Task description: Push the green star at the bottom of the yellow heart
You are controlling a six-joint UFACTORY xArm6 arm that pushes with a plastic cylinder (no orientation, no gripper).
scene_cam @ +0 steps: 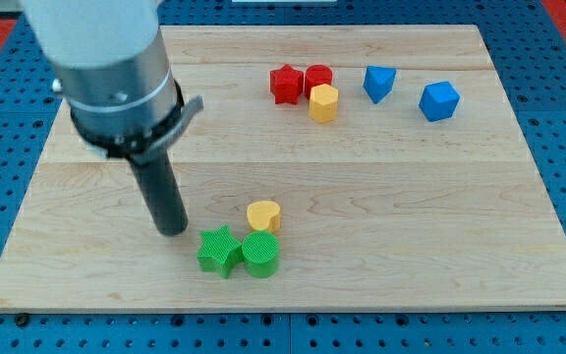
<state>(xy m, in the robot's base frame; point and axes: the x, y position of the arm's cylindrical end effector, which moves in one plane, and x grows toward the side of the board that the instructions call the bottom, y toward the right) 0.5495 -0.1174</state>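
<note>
Near the table's bottom edge: green star (pixel 220 251) sits below-left of yellow heart (pixel 263 215), touching green cylinder (pixel 260 255). My tip (pixel 173 231), no claw fitted, stands just left. Approach step; next, push star rightward.

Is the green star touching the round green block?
Yes, the green star sits pressed against the round green block on its right, with no gap showing between them.
</note>
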